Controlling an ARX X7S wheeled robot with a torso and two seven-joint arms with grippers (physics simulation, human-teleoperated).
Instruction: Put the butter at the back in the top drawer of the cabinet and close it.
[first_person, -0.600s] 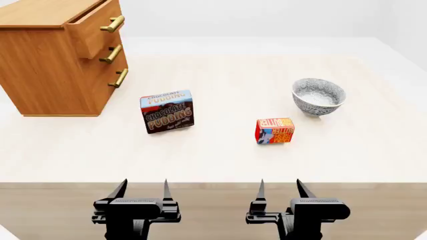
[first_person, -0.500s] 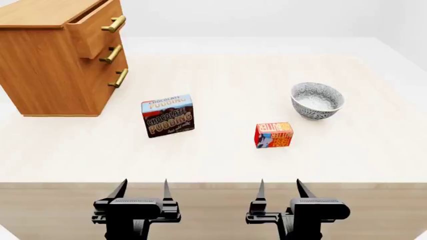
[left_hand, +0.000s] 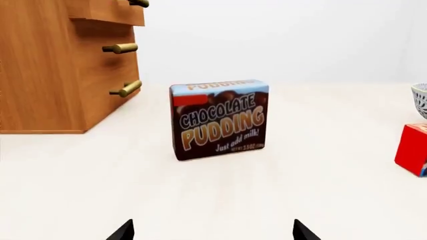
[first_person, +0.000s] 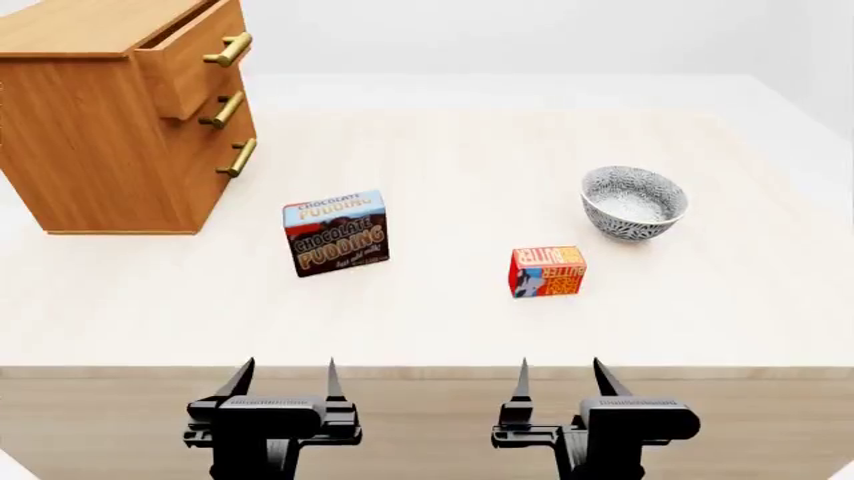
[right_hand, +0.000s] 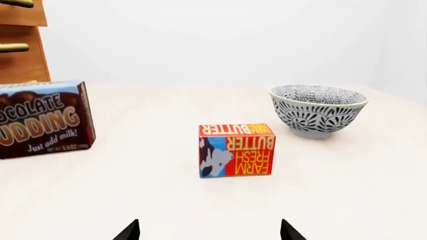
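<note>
1. Compared with a moment ago, the small red-and-orange butter box (first_person: 547, 272) sits a little nearer the table's front edge, and so do the brown-and-blue chocolate pudding box (first_person: 335, 232) and the grey patterned bowl (first_person: 634, 202); their spacing looks unchanged, and both arms show at the same spot in the head view.

2. The butter box stands on the pale wooden table (first_person: 441, 150) with its long axis running roughly along the front edge. Its lettered face turns toward the robot, the "BUTTER" lettering reads upside down, and the blue-and-white patch is on the left part of that face (right_hand: 237, 150).

3. It lies right of centre, toward the front edge, between the pudding box and the bowl and touching neither.

4. The right gripper (first_person: 558, 378) hangs off the front edge, jaws spread wide and empty; the butter lies beyond them on the table, about in line with the gap, well apart.

5. The left gripper (first_person: 282, 375) is likewise wide and empty, facing the pudding box.

6. The light-brown wooden cabinet (first_person: 94, 140) occupies the back left corner, its top drawer (first_person: 187, 55) pulled partly out.
</note>
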